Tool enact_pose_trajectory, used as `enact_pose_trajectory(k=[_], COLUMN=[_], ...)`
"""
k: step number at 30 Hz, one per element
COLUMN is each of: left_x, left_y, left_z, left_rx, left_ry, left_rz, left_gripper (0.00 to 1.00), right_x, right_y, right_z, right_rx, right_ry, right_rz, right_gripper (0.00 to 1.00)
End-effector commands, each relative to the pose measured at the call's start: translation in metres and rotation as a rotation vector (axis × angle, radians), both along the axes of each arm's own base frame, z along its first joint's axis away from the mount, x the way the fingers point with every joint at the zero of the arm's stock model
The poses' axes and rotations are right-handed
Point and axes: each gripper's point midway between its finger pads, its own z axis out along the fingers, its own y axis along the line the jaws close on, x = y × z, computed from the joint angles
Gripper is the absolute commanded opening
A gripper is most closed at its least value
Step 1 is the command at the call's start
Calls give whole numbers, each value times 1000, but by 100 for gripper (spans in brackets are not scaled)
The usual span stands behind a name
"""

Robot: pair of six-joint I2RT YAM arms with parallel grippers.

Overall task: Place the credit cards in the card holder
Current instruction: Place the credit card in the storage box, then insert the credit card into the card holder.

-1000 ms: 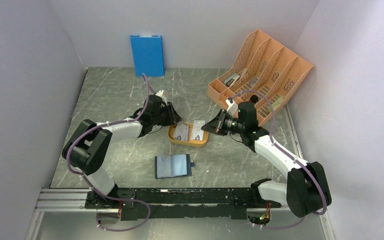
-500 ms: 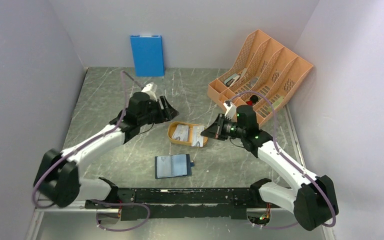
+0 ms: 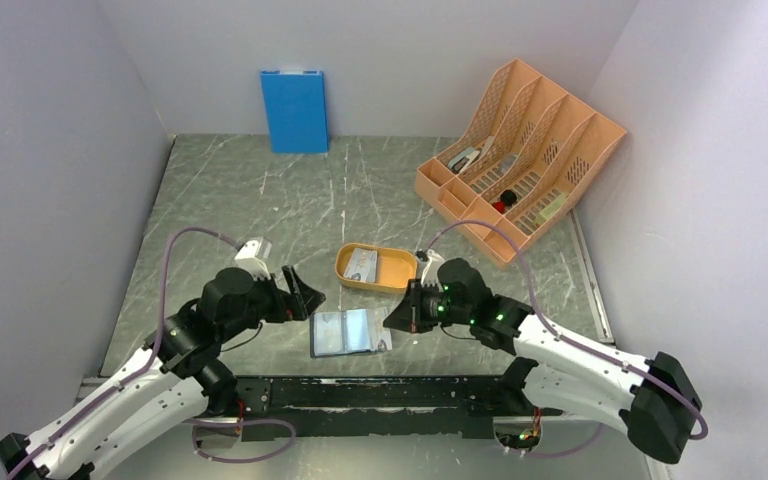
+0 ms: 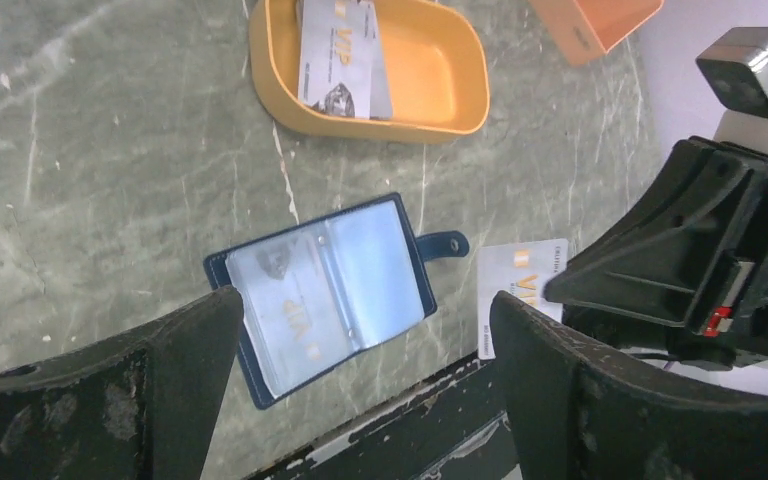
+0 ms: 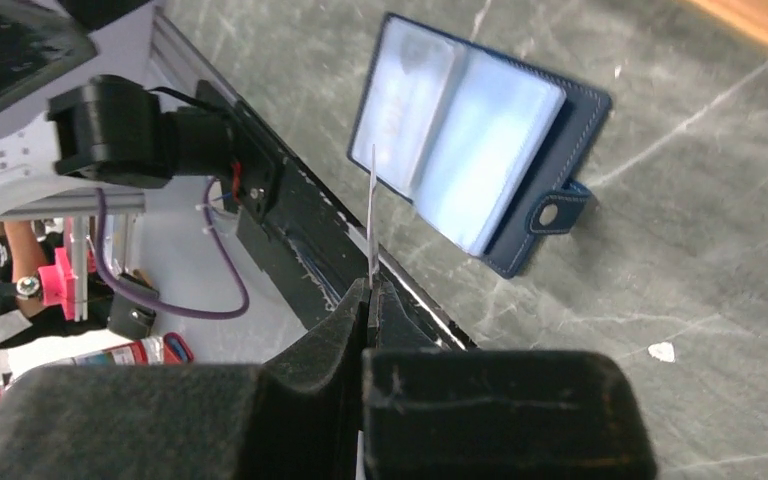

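We see the right gripper (image 5: 370, 285) clamping 1 thin grey-silver card (image 4: 515, 290) beside the open navy folding wallet (image 4: 325, 290); the left gripper (image 3: 298, 290) gapes, empty.

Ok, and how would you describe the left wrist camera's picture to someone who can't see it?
An open navy card holder lies flat on a grey marbled table, framed by the wide-open black fingers of the left gripper. At right, the shut right gripper holds a silver card beside the holder's snap tab; a second card lies in an orange tray above.
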Motion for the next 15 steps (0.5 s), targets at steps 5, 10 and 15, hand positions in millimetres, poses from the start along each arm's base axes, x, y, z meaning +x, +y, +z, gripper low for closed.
enact_pose_trajectory(k=[5, 10, 15], left_x=[-9, -5, -4], left_y=[1, 5, 9], left_z=[-36, -44, -49], left_rx=[72, 95, 108], left_ry=[137, 154, 168], left_rz=[9, 47, 73], left_gripper=[96, 95, 95], right_x=[6, 12, 17], right_y=[17, 8, -12], right_z=[-6, -3, 2], right_rx=[20, 29, 14], right_ry=[-16, -31, -66], right_rz=[-114, -184, -264], right_gripper=[0, 0, 0])
